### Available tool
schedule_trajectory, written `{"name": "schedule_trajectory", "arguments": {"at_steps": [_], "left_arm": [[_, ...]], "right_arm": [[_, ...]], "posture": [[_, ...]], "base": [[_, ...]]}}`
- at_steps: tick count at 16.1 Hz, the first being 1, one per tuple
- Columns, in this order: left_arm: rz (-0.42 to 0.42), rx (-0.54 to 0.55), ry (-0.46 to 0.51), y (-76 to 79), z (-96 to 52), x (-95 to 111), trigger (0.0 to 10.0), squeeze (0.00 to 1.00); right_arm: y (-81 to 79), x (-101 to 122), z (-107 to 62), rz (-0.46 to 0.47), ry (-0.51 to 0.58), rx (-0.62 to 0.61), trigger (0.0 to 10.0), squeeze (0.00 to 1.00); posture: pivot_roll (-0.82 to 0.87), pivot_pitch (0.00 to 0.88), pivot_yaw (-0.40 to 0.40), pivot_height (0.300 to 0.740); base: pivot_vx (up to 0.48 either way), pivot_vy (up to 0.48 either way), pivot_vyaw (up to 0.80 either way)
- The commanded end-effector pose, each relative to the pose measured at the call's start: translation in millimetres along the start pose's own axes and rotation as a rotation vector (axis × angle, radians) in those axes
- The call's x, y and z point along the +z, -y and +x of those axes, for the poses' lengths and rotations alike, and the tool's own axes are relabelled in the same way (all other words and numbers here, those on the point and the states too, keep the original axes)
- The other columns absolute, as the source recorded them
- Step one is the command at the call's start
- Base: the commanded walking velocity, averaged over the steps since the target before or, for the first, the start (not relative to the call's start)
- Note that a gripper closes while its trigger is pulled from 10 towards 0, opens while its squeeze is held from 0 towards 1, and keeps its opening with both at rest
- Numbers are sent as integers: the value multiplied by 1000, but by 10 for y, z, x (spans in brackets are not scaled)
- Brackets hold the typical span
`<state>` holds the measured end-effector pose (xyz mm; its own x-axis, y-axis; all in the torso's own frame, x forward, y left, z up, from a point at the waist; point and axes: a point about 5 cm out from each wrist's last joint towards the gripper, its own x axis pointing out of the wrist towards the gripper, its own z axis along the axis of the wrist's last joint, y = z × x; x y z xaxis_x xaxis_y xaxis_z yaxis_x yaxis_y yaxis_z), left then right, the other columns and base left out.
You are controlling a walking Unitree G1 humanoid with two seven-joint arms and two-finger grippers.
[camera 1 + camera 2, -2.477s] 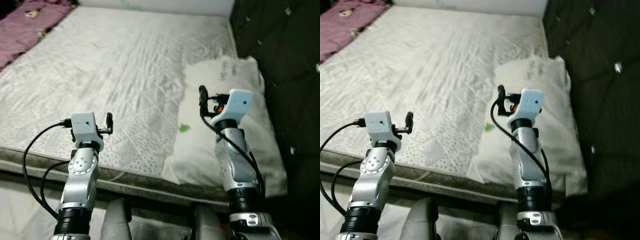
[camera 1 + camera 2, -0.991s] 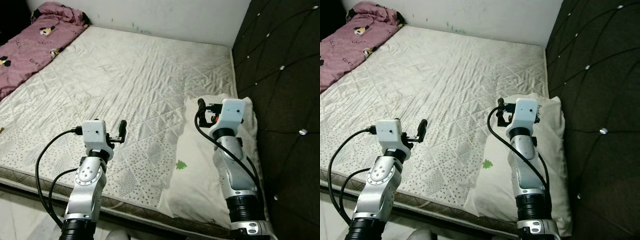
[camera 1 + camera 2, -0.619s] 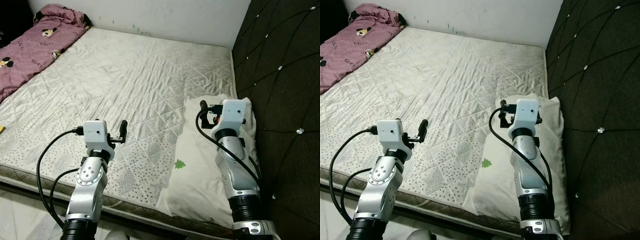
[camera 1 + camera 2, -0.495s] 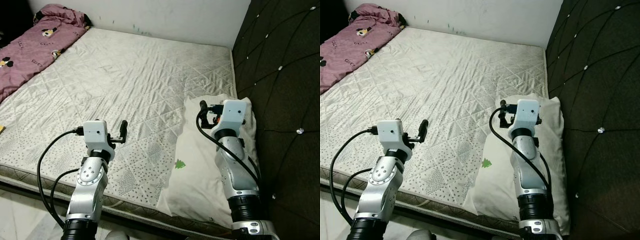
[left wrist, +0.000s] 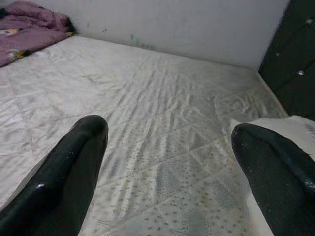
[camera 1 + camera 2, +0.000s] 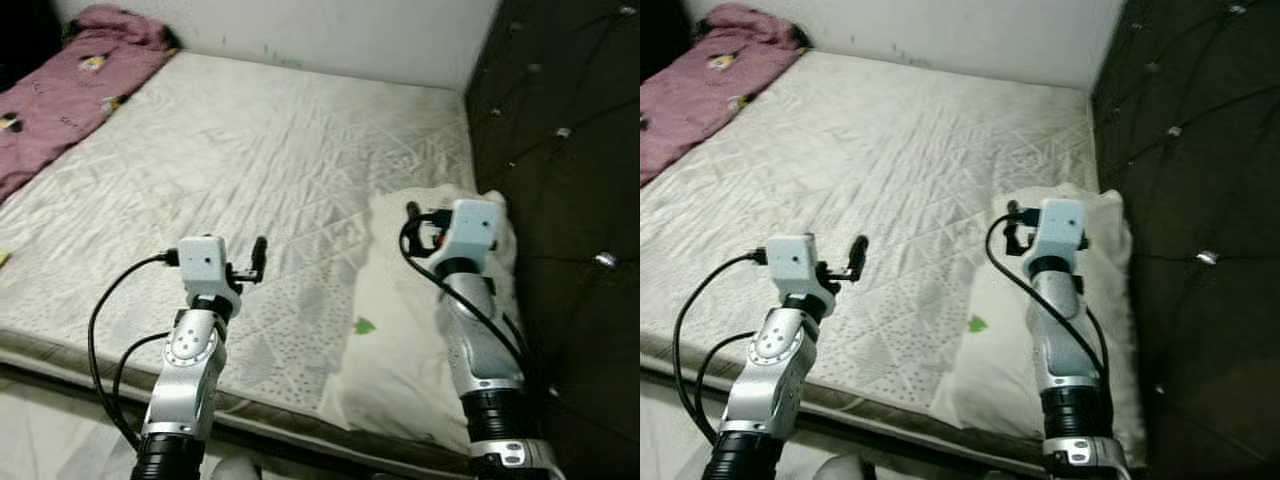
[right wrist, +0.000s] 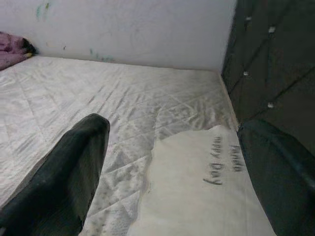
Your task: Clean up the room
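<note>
Your likeliest job here is the pink blanket (image 6: 75, 75), bunched in a heap at the far left corner of the bed (image 6: 250, 150), against the wall (image 6: 330, 35). It lies well apart from both arms, so you will probably have to walk round or lean in before you can touch it. The yellowish corner of something sits at the view's left edge, too cut off to identify.

Nearer you, the white pillow (image 6: 410, 330) lies flat along the right side of the mattress, close against the dark tufted headboard (image 6: 560, 150), with a little green mark (image 6: 366, 325) on it. It looks to be already in its proper place, so I would leave it.

Your left gripper (image 5: 167, 162) hangs above the near part of the quilted mattress, jaws spread wide with nothing between them, pointing across the bed toward the wall. Your right gripper (image 7: 172, 162) is raised over the pillow, jaws likewise wide and empty, looking along the pillow's printed lettering (image 7: 224, 164). Both arms are held up and forward at the bed's near edge, which reads as a ready stance while you survey rather than a reach; no grasp has begun.
</note>
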<state>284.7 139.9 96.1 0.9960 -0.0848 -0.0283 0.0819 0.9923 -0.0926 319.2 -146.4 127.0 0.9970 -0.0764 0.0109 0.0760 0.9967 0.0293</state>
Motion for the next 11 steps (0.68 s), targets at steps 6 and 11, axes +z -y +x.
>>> {"name": "schedule_trajectory", "arguments": {"at_steps": [6,11], "left_arm": [[1,32,-15,-68,3,-16,10000,0],[2,36,-20,-71,8,-21,10000,0]], "right_arm": [[-66,-44,13,-8,-33,21,10000,0],[-72,-114,2,-20,-71,29,10000,0]], "posture": [[22,0,-13,740],[23,0,-14,740]], "base": [[0,401,0],[0,441,-160]]}}
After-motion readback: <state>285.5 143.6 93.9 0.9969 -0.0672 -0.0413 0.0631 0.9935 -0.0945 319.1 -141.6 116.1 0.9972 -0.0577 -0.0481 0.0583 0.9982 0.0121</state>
